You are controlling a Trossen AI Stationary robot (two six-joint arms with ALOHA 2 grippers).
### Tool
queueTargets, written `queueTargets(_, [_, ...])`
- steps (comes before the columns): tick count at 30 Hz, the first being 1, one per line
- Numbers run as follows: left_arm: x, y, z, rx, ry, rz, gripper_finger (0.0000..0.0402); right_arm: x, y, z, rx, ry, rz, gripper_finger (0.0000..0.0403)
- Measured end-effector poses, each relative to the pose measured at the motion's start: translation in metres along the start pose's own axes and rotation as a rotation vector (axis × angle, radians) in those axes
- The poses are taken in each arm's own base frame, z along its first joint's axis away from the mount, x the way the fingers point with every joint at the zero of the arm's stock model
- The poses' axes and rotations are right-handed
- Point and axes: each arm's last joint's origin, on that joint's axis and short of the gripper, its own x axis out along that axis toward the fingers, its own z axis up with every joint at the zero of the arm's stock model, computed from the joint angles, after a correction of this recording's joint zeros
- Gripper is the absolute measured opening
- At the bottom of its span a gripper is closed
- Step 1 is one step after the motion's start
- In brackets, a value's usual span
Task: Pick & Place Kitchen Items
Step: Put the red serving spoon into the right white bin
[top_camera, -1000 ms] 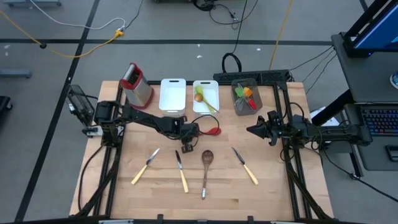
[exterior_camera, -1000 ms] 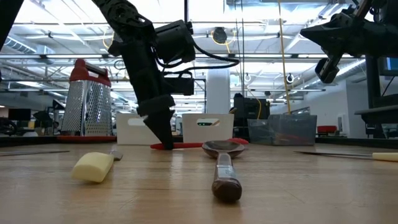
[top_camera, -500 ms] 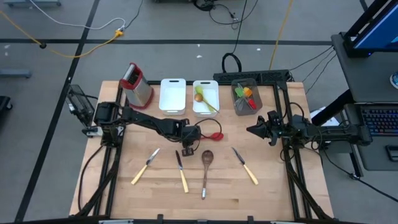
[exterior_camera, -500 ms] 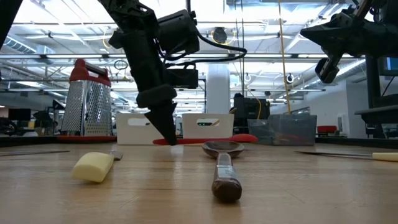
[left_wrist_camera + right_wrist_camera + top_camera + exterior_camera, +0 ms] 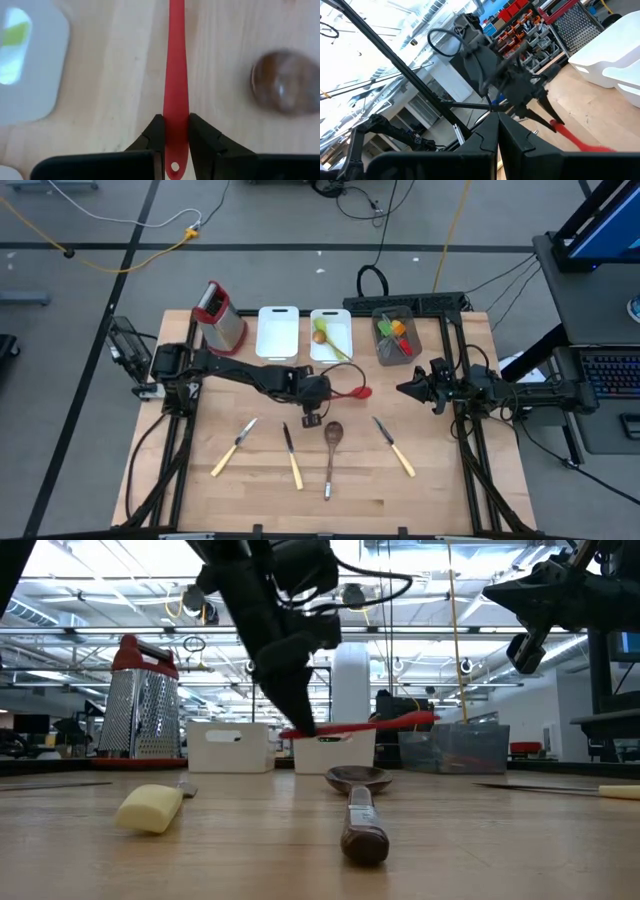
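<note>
My left gripper (image 5: pixel 318 394) is over the middle of the table, shut on a red utensil (image 5: pixel 352 392). In the low view the utensil (image 5: pixel 380 723) hangs above the tabletop, its head pointing to the table's right. A wooden spoon (image 5: pixel 331 442) and three cream-handled knives (image 5: pixel 291 455) (image 5: pixel 233 447) (image 5: pixel 395 446) lie flat on the near half of the table. My right gripper (image 5: pixel 402 390) waits shut and empty at the right, raised above the table. My left gripper pinches the red utensil's handle at its free end, just past the hanging hole (image 5: pixel 174 150), between its two fingers. The fingers come from above, slanting down, and lie across the handle. The utensil is clear of the table and nearly level, its head a little higher.
At the far edge stand a red-topped metal grater (image 5: pixel 222 317), a white tray (image 5: pixel 278 332), a second white tray (image 5: pixel 331 348) holding a green utensil, and a grey tray (image 5: pixel 394 352) with several coloured utensils. Bare wood lies between the trays and the knives.
My left gripper has risen and gone toward the table's right edge, still shut on the red utensil. The utensil lay on the table a second ago and now hangs clear of it, nearly level.
</note>
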Motion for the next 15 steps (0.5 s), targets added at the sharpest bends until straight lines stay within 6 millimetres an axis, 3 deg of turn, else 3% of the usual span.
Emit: queueTargets(15, [-0.046,0.035,0.049,-0.399,-0.019,0.035,0.0044,0.0,0.0,0.0,0.007,0.002,0.002,0.0])
